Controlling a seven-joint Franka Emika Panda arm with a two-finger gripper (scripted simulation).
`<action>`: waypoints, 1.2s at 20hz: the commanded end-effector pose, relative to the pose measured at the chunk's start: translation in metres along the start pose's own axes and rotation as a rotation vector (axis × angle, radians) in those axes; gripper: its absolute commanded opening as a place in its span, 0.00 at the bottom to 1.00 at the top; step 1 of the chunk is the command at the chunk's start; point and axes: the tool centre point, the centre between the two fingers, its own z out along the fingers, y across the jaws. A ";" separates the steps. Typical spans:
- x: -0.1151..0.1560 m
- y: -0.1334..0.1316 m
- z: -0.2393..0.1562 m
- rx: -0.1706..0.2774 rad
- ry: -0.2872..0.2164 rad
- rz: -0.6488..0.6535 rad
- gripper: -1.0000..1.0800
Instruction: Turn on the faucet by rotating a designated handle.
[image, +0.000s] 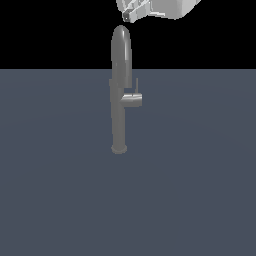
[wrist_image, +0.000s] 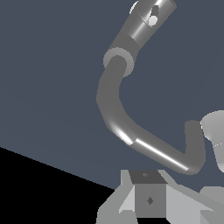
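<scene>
The faucet (image: 119, 95) is seen upright on the desk (image: 200, 190). The handle (image: 133, 98) is attached at its side, about halfway up the column. The tool (image: 129, 15) is placed just above the arched top of the faucet; whether it is wide or narrow cannot be told.

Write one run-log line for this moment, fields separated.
pincer: above tall grey metal faucet, no contact | thin grey rod handle: untouched

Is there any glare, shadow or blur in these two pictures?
Exterior view: sharp, flat light; the faucet casts no shadow on the floor; the hand is cut by the frame. Wrist view: sharp, with bright glare streaks along the faucet's curved pipe.
</scene>
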 end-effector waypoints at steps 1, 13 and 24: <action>0.017 -0.004 -0.001 0.045 -0.054 0.043 0.00; 0.105 -0.012 0.010 0.279 -0.333 0.269 0.00; 0.157 -0.010 0.031 0.428 -0.507 0.414 0.00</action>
